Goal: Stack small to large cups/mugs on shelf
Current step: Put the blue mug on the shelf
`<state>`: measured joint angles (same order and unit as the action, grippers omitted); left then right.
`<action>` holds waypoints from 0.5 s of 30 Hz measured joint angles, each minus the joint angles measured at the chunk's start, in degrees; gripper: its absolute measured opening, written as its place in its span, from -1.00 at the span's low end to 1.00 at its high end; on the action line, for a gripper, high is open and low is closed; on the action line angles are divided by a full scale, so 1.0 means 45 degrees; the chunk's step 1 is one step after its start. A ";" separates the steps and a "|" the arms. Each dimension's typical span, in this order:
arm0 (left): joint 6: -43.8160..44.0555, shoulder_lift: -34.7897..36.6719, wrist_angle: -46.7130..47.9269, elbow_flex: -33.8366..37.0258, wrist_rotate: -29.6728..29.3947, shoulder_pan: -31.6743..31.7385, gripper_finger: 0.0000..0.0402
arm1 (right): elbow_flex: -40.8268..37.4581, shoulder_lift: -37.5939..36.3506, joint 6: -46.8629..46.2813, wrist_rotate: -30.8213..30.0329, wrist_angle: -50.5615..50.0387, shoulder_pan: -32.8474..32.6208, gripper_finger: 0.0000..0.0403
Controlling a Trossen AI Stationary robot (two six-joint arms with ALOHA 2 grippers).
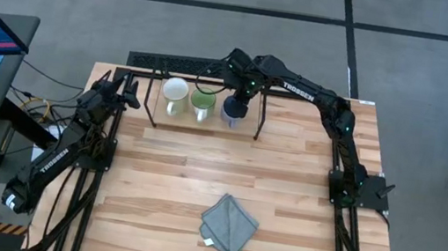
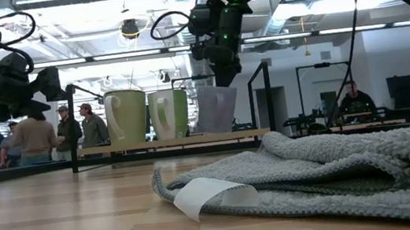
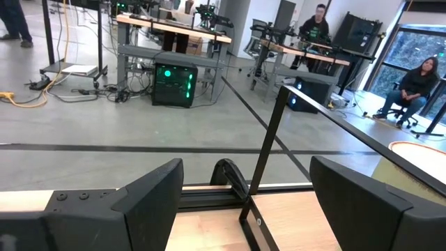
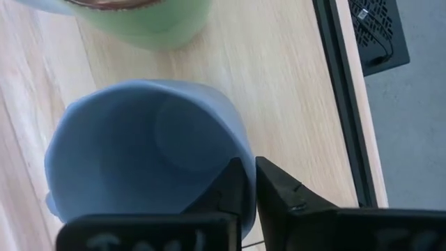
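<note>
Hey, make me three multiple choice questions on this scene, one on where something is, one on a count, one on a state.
1. Where is the grey cloth?
A. on the shelf
B. on the table's near part
C. in a gripper

2. How many mugs stand on the shelf?
A. one
B. two
C. three

3. What is the right gripper doing?
A. pinching the blue mug's rim
B. hanging open over the cloth
C. holding the white mug

Answers: 1 B, it lies apart from the shelf. 2 C, white, green, blue. 3 A, jaws straddle the wall.

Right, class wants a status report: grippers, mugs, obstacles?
Right gripper shut on blue mug rim, on shelf. Left gripper open, off shelf's end. White mug, green mug alongside. Nothing blocking.
</note>
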<state>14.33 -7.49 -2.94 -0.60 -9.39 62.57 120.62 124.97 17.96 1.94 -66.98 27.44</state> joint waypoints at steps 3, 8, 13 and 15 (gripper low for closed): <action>0.0000 0.0004 0.0006 0.0000 0.0000 -0.0004 0.52 | 0.0000 0.0000 0.0000 -0.0002 0.0000 -0.0024 -0.75; 0.0000 0.0003 0.0014 0.0003 0.0000 -0.0001 0.52 | 0.0000 0.0000 -0.0016 0.0032 0.0000 -0.0015 -0.73; 0.0000 0.0005 0.0024 0.0000 0.0005 -0.0003 0.52 | 0.0000 0.0000 -0.0228 0.0023 0.0010 -0.0010 -0.73; 0.0000 0.0005 0.0024 0.0004 0.0005 0.0000 0.52 | 0.0000 0.0000 -0.0226 0.0018 0.0014 -0.0014 -0.73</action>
<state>14.33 -7.46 -2.83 -0.58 -9.37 62.57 120.62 124.97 16.94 2.02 -66.92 27.38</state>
